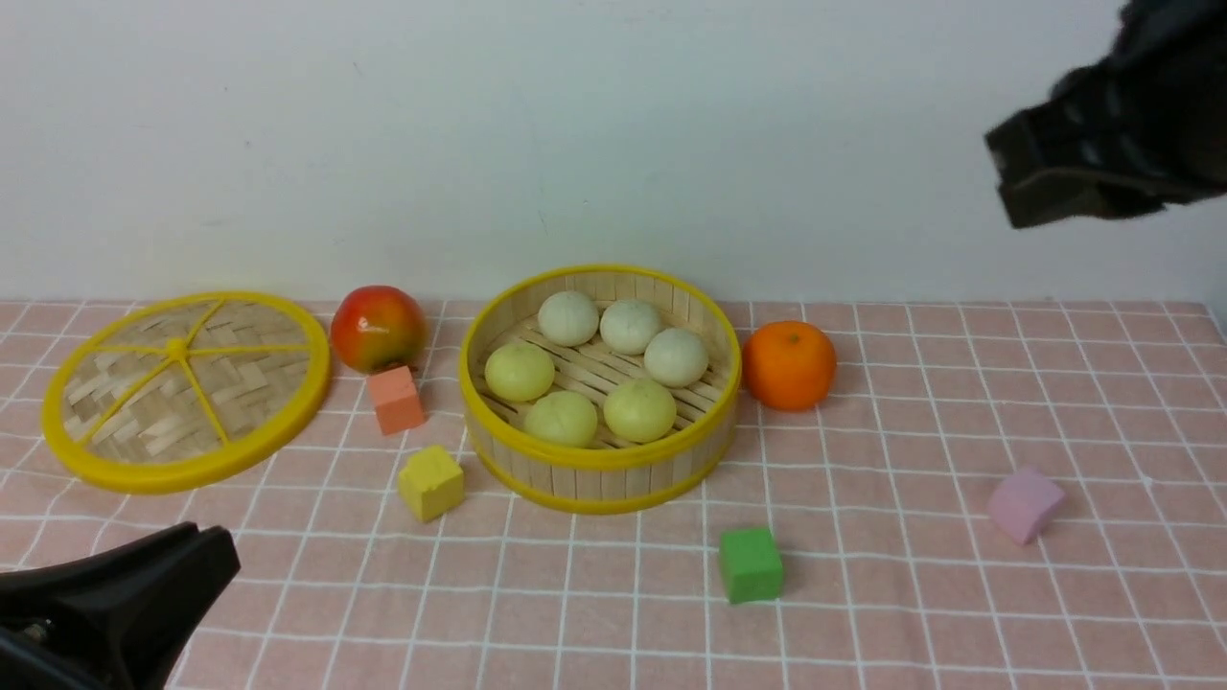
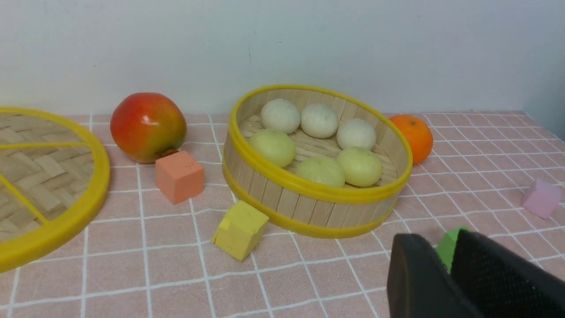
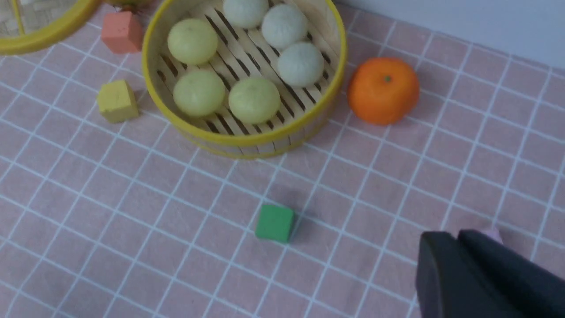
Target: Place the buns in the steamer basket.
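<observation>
All six buns (image 1: 599,369) lie inside the steamer basket (image 1: 599,470), three off-white ones at the back and three pale yellow ones at the front. The basket stands on the bench (image 1: 911,594), which has a pink checked cloth. An orange (image 1: 788,364) is just beside the basket on its right. On the left are an apple (image 1: 377,328) and the flat woven lid (image 1: 182,388). My right jaws (image 1: 1016,182) hang high above the bench, pressed together and holding nothing. My left jaws (image 2: 446,265) stay low near the front edge; they pinch nothing, but I cannot tell if they are spread or closed.
</observation>
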Robot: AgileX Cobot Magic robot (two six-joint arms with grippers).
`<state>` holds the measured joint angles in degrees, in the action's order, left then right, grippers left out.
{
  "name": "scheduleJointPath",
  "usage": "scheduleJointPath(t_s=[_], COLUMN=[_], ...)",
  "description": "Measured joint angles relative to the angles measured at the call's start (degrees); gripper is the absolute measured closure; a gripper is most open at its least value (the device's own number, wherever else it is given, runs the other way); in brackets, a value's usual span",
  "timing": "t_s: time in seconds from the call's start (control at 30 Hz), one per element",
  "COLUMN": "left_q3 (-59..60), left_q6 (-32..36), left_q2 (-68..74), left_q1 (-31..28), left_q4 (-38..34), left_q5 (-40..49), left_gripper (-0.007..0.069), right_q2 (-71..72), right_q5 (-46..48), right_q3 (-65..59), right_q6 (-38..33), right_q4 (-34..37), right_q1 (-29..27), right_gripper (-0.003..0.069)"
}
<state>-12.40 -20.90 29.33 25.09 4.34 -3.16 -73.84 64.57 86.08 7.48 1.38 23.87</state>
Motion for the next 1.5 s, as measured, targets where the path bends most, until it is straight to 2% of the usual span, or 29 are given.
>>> scheduleJointPath(t_s=[0.03,0.2,0.4,0.57,0.63,0.73,0.93,0.97,1.1,1.5], left_q3=[0.0,0.0,0.0,0.0,0.0,0.0,0.0,0.0,0.0,0.0], left_q6=[0.0,0.0,0.0,0.0,0.0,0.0,0.0,0.0,0.0,0.0], left_q2=[0.0,0.0,0.0,0.0,0.0,0.0,0.0,0.0,0.0,0.0], left_q1=[0.0,0.0,0.0,0.0,0.0,0.0,0.0,0.0,0.0,0.0], left_q4=[0.0,0.0,0.0,0.0,0.0,0.0,0.0,0.0,0.0,0.0], left_q5=[0.0,0.0,0.0,0.0,0.0,0.0,0.0,0.0,0.0,0.1], left_gripper=[0.0481,0.0480,0.0480,0.0480,0.0480,0.0480,0.0480,0.0480,0.0480,0.0477], right_q2=[2.4,10.0,13.9,17.7,21.1,31.9,57.4,57.4,70.9,74.4], right_q5=[1.2,7.0,7.8,7.2,3.4,-9.2,-30.6,-31.1,-38.3,-41.5], right_q3=[-2.1,-6.7,-6.9,-9.4,-14.8,-30.8,-65.3,-66.3,-83.8,-86.7], right_q6=[1.1,2.6,2.7,2.3,0.9,-2.9,-4.2,-4.2,-4.2,-4.5], right_q4=[-0.4,-0.6,-0.6,-3.9,-3.7,-1.9,-0.7,-0.7,-0.5,1.2], right_q1=[0.0,0.0,0.0,-0.8,-2.8,-10.0,-21.6,-21.6,-24.8,-25.0], right_gripper=[0.0666,0.0673,0.0673,0.0672,0.0672,0.0672,0.0672,0.0672,0.0670,0.0665])
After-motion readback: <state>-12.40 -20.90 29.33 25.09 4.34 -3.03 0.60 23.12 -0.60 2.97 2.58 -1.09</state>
